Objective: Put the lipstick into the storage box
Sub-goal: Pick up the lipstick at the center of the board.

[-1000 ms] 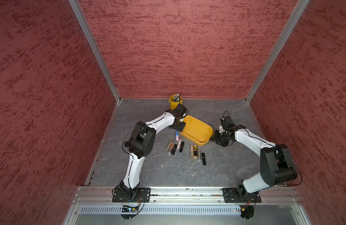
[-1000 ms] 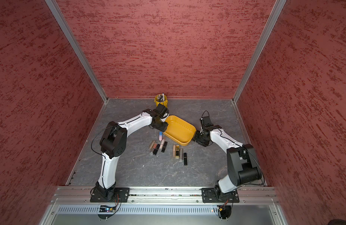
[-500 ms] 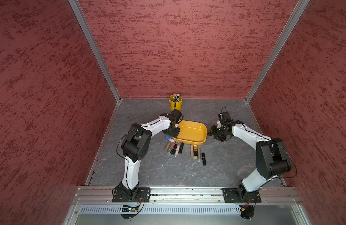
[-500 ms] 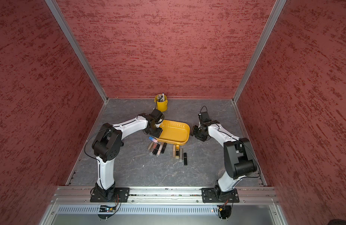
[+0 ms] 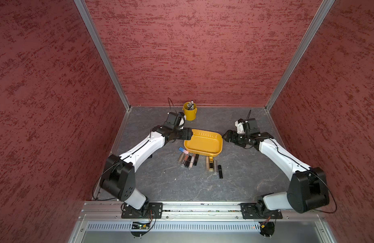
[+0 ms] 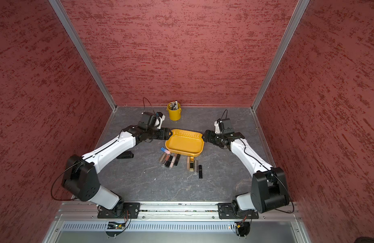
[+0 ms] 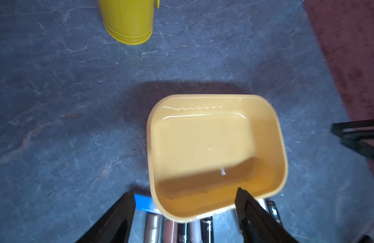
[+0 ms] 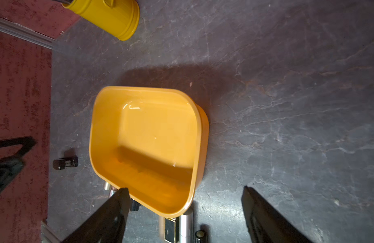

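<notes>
Storage box sits mid-table, lipsticks lying just before it, bucket behind (off towards the left arm).

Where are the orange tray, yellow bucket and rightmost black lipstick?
Orange tray (image 5: 203,144): in a top view, bare floor.
Yellow bucket (image 5: 189,115): in a top view, side wall.
Black lipstick (image 5: 220,171): in a top view, tube's middle.

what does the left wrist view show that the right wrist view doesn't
Only the left wrist view: the blue-capped lipstick beside a corner of the storage box. Only the right wrist view: a short black item lying apart from the rest, and the metal rail at the foot of the red wall. Both: the empty storage box, the yellow bucket and silver lipstick tubes at the box's edge.
</notes>
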Action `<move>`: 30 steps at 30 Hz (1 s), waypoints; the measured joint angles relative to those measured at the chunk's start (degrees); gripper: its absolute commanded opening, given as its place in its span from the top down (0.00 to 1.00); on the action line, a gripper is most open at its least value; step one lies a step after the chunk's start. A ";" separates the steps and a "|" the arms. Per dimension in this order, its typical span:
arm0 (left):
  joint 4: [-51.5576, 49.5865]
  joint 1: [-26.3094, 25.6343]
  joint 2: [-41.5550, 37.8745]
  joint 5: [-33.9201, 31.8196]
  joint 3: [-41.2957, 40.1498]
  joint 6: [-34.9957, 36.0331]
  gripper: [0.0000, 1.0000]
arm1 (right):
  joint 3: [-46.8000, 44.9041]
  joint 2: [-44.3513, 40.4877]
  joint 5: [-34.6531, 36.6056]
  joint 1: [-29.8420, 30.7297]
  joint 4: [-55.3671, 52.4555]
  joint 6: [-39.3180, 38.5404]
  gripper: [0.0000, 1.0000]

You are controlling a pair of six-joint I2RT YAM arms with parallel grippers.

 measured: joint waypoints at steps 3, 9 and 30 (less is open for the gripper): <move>4.85 -0.74 -9.22 2.80 -9.31 -4.63 0.19 | -0.04 -1.60 2.40 3.26 -5.42 -0.70 0.20; 11.34 -6.32 -25.83 2.95 -25.75 -11.47 0.15 | -4.22 -7.96 9.42 14.99 -11.74 1.46 0.24; 23.06 -17.53 -32.76 -6.34 -39.41 -18.56 0.07 | -17.33 -2.78 17.42 29.07 -8.59 11.52 0.49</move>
